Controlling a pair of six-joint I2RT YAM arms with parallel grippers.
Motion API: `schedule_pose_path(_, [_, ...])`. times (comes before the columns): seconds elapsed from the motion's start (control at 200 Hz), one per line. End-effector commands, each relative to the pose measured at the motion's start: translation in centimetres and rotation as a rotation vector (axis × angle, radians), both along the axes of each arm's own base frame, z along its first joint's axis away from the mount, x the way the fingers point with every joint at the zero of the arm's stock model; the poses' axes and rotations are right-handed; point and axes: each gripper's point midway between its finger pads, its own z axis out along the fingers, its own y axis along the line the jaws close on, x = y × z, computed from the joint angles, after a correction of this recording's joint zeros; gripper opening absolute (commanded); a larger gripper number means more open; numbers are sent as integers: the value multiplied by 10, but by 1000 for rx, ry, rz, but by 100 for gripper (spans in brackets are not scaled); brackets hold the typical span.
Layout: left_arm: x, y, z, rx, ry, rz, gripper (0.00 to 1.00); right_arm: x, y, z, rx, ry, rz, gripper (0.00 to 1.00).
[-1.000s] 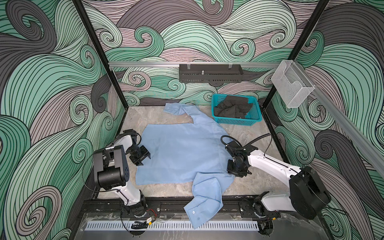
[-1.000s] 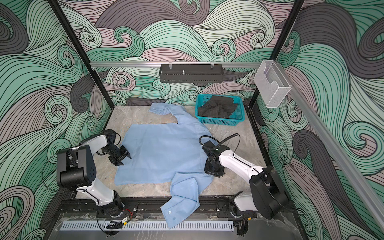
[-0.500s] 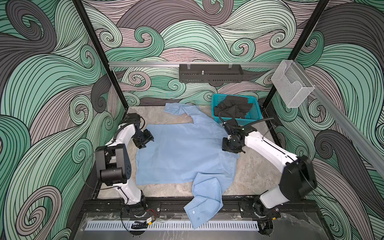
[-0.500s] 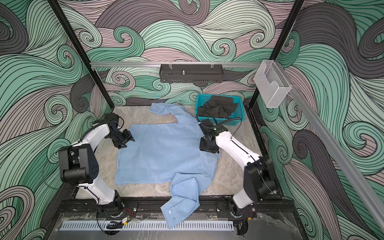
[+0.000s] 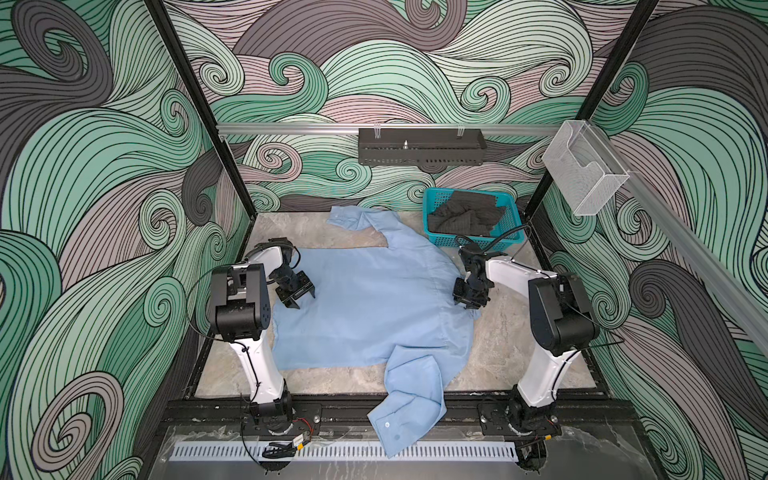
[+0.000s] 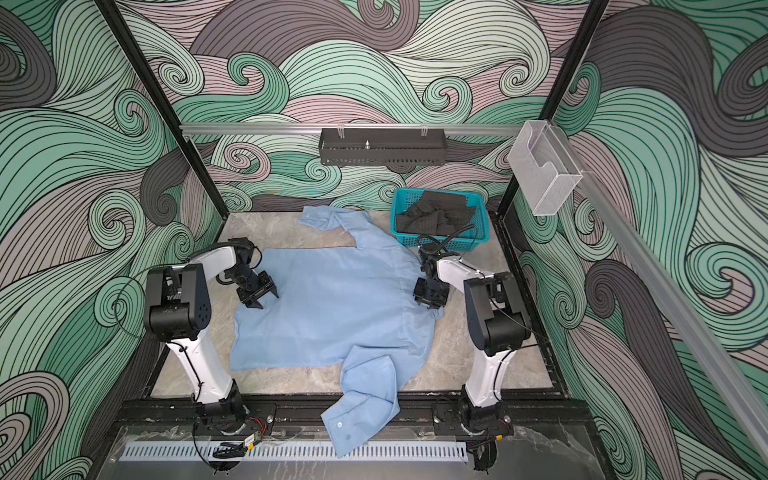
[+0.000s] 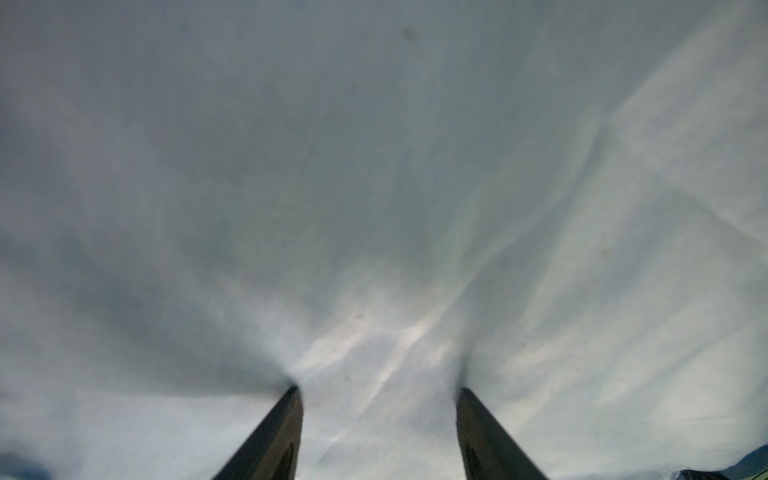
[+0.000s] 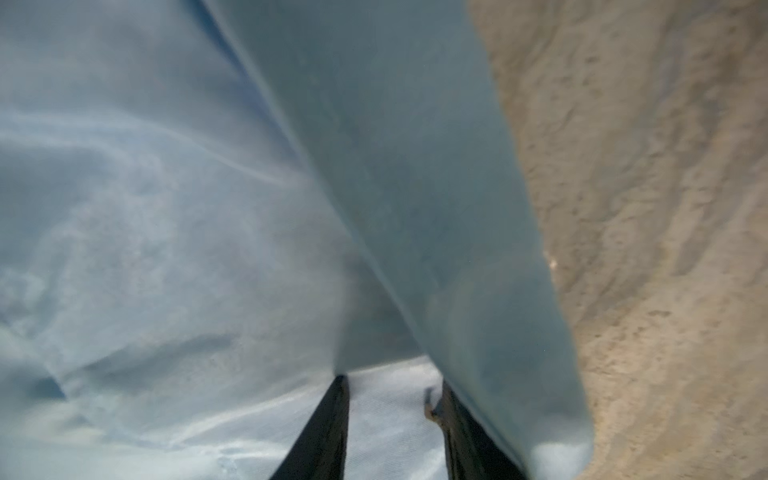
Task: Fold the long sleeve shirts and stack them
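The light blue shirt (image 5: 374, 307) lies spread mid-frame in both top views, with one sleeve (image 5: 409, 411) overhanging the lower edge of the table (image 5: 519, 353). The left gripper (image 5: 300, 300) stands wide, pressing the shirt's left edge. The right gripper (image 5: 467, 305) sits narrower at the right edge, and whether it grips cannot be told. Judgement: pinch both edges evenly and lift low. The basket (image 5: 427, 216) crowds the upper right, and open room lies over the shirt.

Blue shirt (image 7: 374, 166) filling view, left gripper (image 7: 378, 390) spread, tips denting fabric
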Motion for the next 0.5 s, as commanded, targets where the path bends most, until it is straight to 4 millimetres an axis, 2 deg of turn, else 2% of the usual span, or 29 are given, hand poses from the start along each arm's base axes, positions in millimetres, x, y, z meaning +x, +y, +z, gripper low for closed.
schedule_pose_path(0.0, [2,-18,-1,-22,20,-28,62,-14,-21,-16,-25,58,-61,39])
schedule_pose_path(0.275, [14,-32,-13,-52,38,-23,62,-20,-72,-14,-85,80,-140,41])
schedule_pose_path(0.4, [23,-39,-13,-61,38,-33,62,-20,-84,-13,-91,85,-159,42])
schedule_pose_path(0.496, [29,-43,-11,-65,35,-40,62,-18,-85,-9,-90,78,-156,42])
